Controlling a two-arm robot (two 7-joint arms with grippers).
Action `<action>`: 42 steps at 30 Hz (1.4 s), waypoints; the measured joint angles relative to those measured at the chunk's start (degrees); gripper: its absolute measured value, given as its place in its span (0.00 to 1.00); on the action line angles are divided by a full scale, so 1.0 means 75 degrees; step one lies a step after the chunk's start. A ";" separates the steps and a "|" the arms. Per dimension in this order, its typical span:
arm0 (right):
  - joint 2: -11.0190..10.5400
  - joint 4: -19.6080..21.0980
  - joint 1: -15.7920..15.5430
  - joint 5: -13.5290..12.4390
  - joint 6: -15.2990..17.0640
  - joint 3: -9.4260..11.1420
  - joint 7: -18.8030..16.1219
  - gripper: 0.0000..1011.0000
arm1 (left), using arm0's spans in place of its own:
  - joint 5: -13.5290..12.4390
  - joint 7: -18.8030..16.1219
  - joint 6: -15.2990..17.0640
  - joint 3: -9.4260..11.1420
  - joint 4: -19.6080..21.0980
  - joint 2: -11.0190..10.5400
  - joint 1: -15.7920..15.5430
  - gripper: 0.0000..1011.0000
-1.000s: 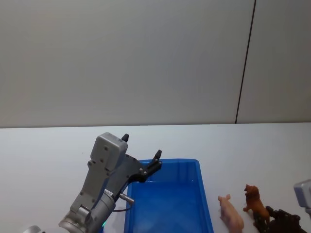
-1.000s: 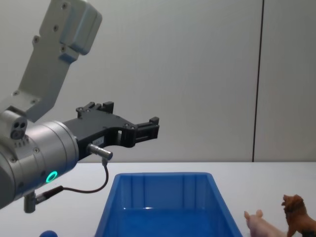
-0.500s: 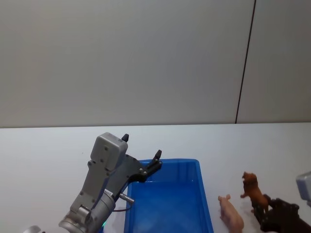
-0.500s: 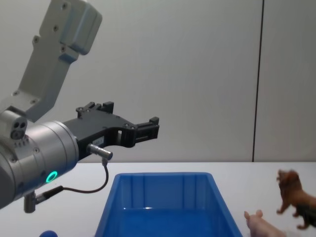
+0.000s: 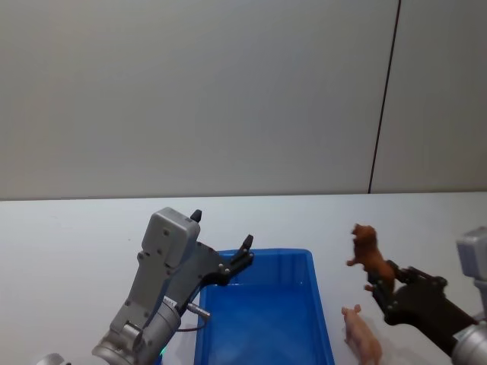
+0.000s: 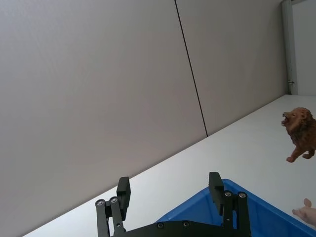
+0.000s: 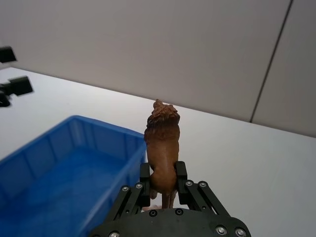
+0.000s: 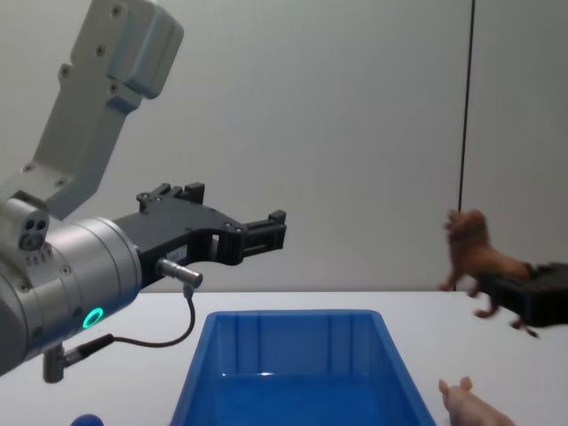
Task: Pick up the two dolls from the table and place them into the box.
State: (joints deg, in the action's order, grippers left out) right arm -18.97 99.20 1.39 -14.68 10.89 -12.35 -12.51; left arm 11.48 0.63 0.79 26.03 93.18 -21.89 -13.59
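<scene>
My right gripper [image 7: 163,186] is shut tight on the brown lion [image 7: 162,143]. My two black fingers [image 7: 144,186] pinch its back end and legs from both sides. I hold the lion up in the air [image 8: 475,253], with its head at the top. It hangs to the right of the blue box [image 5: 308,304], not over it. The pink pig [image 5: 361,334] stands on the white table [image 5: 76,236], just beside the right wall of the box and under the lion. There are no toys in the box. My left gripper [image 5: 222,230] hangs in the air above the far left part of the box. Its fingers are spread wide apart [image 6: 169,182] and hold nothing. A small blue ball [image 8: 86,420] sits on the table to the left of the box.
</scene>
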 joint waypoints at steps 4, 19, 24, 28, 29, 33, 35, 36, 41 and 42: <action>0.0157 0.0001 0.0179 -0.0001 0.0075 -0.0100 -0.0249 0.28 | 0.0000 0.0000 0.0000 0.0000 0.0000 0.0000 0.0000 0.99; 0.1027 -0.0932 0.1189 0.0088 0.0619 -0.0599 -0.1342 0.28 | 0.0000 0.0000 0.0000 0.0000 0.0000 0.0000 0.0000 0.99; 0.1250 -0.1301 0.1483 0.0108 0.0742 -0.0712 -0.1565 0.34 | 0.0000 0.0000 0.0000 0.0000 0.0000 0.0000 0.0000 0.99; 0.1349 -0.1485 0.1619 0.0118 0.0810 -0.0757 -0.1632 0.45 | -0.0001 0.0000 0.0000 0.0000 0.0000 0.0000 0.0000 0.99; 0.1385 -0.1552 0.1669 0.0121 0.0839 -0.0773 -0.1648 0.50 | 0.0000 0.0000 0.0000 0.0000 0.0000 0.0000 0.0000 0.99; 0.1456 -0.1687 0.1774 0.0127 0.0897 -0.0801 -0.1656 0.62 | 0.0000 0.0000 0.0000 -0.0001 0.0000 0.0000 0.0000 0.99; 0.1472 -0.1720 0.1799 0.0133 0.0909 -0.0807 -0.1649 0.70 | 0.0000 0.0000 0.0000 0.0000 0.0000 0.0000 0.0000 0.99; 0.1485 -0.1747 0.1818 0.0145 0.0916 -0.0812 -0.1631 0.70 | 0.0000 0.0000 0.0000 -0.0001 0.0000 0.0000 0.0000 0.99; 0.1479 -0.1747 0.1824 0.0211 0.0911 -0.0817 -0.1506 0.87 | 0.0000 0.0000 0.0000 -0.0001 0.0000 0.0000 0.0000 0.99; 0.1462 -0.1703 0.1798 0.0243 0.0897 -0.0818 -0.1436 0.90 | 0.0000 0.0000 0.0000 0.0000 0.0000 0.0000 0.0000 0.99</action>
State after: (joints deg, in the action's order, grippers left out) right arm -8.00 86.42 14.87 -12.86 17.61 -18.48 -23.28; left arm 11.48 0.62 0.79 26.02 93.17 -21.89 -13.59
